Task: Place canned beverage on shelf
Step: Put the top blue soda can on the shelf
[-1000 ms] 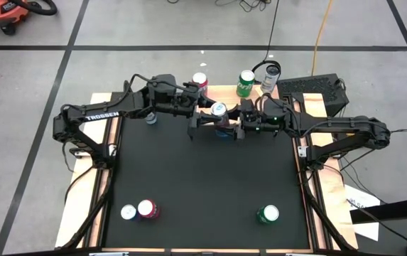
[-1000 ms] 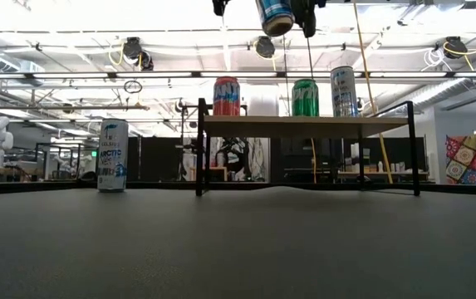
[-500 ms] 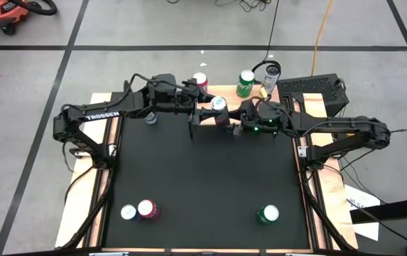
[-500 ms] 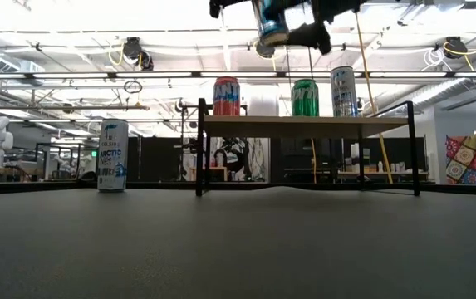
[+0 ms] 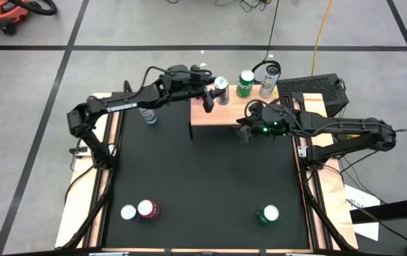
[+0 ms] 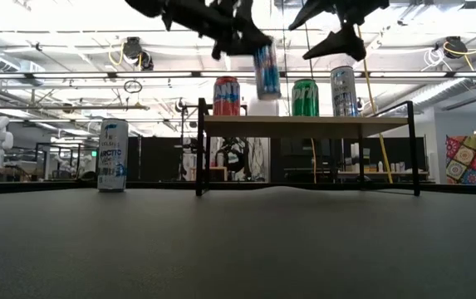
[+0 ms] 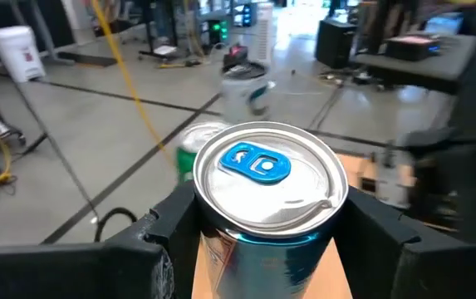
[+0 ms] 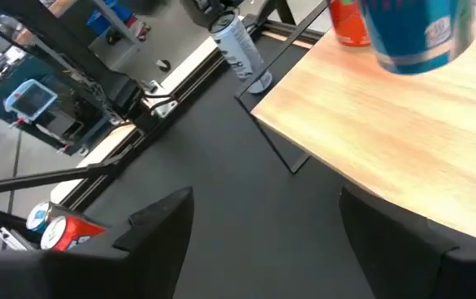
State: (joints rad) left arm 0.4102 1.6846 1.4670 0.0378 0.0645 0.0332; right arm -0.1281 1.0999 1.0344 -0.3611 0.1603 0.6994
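Observation:
My left gripper (image 5: pixel 216 94) is shut on a blue can with a silver top (image 7: pixel 267 178), held over the shelf (image 5: pixel 221 115). The shelf has a light wood top on thin black legs and stands at the table's far edge. In the low view the can (image 6: pixel 266 71) hangs above the shelf top (image 6: pixel 304 124), between a red can (image 6: pixel 227 96) and a green can (image 6: pixel 305 97) that stand on it. My right gripper (image 8: pixel 267 216) is open and empty, by the shelf's near right corner (image 5: pixel 244 130). My left gripper pinches the can's side wall just below its top rim (image 7: pixel 221 245) between its two fingers (image 7: pixel 167 228), one on each side. The fingers come roughly level from the table's left side. The can is upright and lifted clear above the shelf top.
A tall silver can (image 6: pixel 344 91) stands on the shelf's right end. A white and blue can (image 5: pixel 148 116) stands on the black mat left of the shelf. A white can (image 5: pixel 128 212), a red can (image 5: pixel 148 209) and a green can (image 5: pixel 268 213) stand near the near edge.
My left gripper has carried the blue can toward the table's far edge and down, from high in front of the shelf to just above the shelf top. The can has stayed upright. My right gripper has stayed near the shelf's near edge, now apart from the can.

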